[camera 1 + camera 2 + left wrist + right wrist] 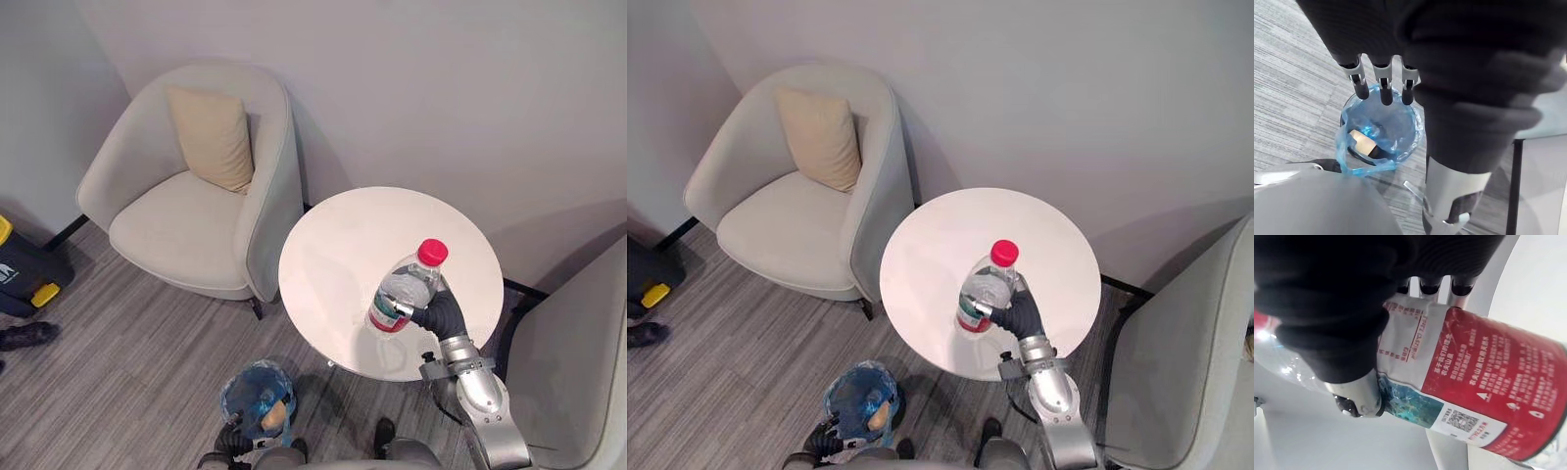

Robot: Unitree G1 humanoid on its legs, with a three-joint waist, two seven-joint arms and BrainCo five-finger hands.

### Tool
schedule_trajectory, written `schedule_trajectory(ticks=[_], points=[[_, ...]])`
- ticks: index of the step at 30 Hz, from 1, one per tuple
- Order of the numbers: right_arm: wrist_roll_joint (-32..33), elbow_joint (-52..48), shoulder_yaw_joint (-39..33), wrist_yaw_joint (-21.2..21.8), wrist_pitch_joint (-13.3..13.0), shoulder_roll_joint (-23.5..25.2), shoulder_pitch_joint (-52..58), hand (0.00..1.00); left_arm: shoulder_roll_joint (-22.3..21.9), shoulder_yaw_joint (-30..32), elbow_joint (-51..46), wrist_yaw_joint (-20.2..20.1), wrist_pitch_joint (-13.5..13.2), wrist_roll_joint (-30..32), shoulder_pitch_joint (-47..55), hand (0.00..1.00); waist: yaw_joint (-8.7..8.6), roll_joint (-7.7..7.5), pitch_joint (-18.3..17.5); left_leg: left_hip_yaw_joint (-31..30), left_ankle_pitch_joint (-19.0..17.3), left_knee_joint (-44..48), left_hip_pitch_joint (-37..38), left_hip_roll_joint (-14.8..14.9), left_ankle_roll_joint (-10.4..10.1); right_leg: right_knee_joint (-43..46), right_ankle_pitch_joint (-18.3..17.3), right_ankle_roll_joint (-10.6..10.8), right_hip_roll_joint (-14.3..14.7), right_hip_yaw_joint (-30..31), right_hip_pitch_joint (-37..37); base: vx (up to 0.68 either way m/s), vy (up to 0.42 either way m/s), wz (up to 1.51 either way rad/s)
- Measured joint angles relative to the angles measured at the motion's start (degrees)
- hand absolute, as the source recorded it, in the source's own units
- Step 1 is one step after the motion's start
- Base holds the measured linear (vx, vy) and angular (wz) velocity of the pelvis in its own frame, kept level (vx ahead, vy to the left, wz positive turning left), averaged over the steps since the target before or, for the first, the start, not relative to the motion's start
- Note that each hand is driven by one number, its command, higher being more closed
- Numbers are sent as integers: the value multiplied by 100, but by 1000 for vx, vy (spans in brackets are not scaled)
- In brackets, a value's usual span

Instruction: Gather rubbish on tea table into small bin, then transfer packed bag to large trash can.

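Right hand [1022, 315] clamped round a red-capped bottle [985, 289] over the tabletop [940, 245]; left hand [1385, 90], fingers straight, over the blue-lined bin [1413, 139] below the tabletop.

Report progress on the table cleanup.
Done: one tan scrap already lies in the bagged bin. In hand: the right hand is shut on the bottle, over the table, which looks otherwise bare. Left: drop the bottle in, then move the bag out.
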Motion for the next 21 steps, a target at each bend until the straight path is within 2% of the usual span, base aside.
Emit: schedule_trajectory(ticks=[5, 7, 9, 11, 12, 14, 15, 16, 17, 18, 19, 20, 21], points=[[-48, 1, 171, 6, -1, -1, 13, 100, 0, -2, 4, 0, -1, -11, 10, 0, 4, -8, -16, 24, 1, 23, 83, 10, 0, -28, 44, -15, 4, 17, 102, -29, 2, -2], [-63, 4, 208, 34, -1, -8, 5, 100, 4, -5, 5, 0, -5, -37, 9, 0, 26, -36, -28, 66, -5, 59, 57, -22, 7, 288, -75, -16, -47, 76, -79, -54, -4, -8], [-114, 13, 280, 96, -1, -23, -21, 100, 52, -51, 8, -1, -4, -75, 9, 0, 18, -145, -9, 81, -37, 195, -19, -146, 49, 1053, -423, 7, -223, 164, -451, -88, -20, 2], [-127, 30, 339, 100, 0, -62, -23, 100, 120, -167, 8, -1, -2, -87, -2, 0, -8, -187, 22, -41, -127, 395, -84, -293, 65, 1536, -675, 112, -374, 226, -592, -78, -54, 22], [-127, 41, 333, 97, 0, -139, -35, 100, 155, -191, 7, 0, -1, -88, -17, 0, -17, -182, 22, -135, -168, 514, -142, -335, 72, 1684, -782, 240, -419, 262, -615, -75, -49, 33], [-126, 72, 325, 94, 0, -213, -59, 100, 147, -188, 4, 0, -1, -92, -27, 0, -28, -162, 2, -379, -166, 568, -265, -346, 78, 1864, -883, 374, -394, 423, -643, -72, -72, 57], [-125, 76, 332, 92, 1, -213, -59, 100, 146, -187, 3, -1, -2, -98, -27, 0, -63, -189, -9, -471, -153, 604, -333, -370, 72, 2154, -996, 374, -378, 762, -739, -57, -106, 108], [-125, 80, 345, 96, 1, -184, -62, 100, 232, -180, 2, -1, -2, -130, -25, 0, -156, -349, -29, -747, -115, 748, -479, -551, 11, 2611, -1288, 476, -381, 1339, -808, -58, -156, 128], [-125, 88, 332, 92, 2, -189, -97, 100, 272, -162, 1, 8, 5, -208, -53, 0, -142, -479, -103, -953, -125, 927, -681, -700, -31, 2449, -1619, 411, -361, 1603, -706, -50, -180, 117], [-126, 127, 328, 87, 2, -255, -171, 100, 246, -146, -2, 19, 12, -208, -77, 0, -95, -400, -103, -1027, -107, 964, -753, -682, -61, 2395, -1586, 370, -297, 1538, -704, -73, -169, 73], [-126, 258, 337, 89, 2, -376, -360, 100, 148, -118, -3, 14, 5, -211, -38, 0, 9, -252, -131, -1148, -32, 933, -895, -552, -139, 2153, -1453, 316, -212, 1380, -696, -99, -113, 51], [-121, 359, 332, 78, 2, -368, -503, 100, 82, -118, -14, 16, -1, -212, -32, 0, 40, -118, -143, -1309, 88, 882, -1041, -454, -181, 1970, -1341, 256, -146, 1186, -702, -113, -88, 57], [-108, 403, 325, 63, 1, -368, -567, 100, 73, -119, -14, 17, -1, -212, -24, 0, 27, -76, -148, -1384, 171, 826, -1110, -390, -213, 1911, -1299, 231, -107, 1076, -719, -116, -105, 65]])
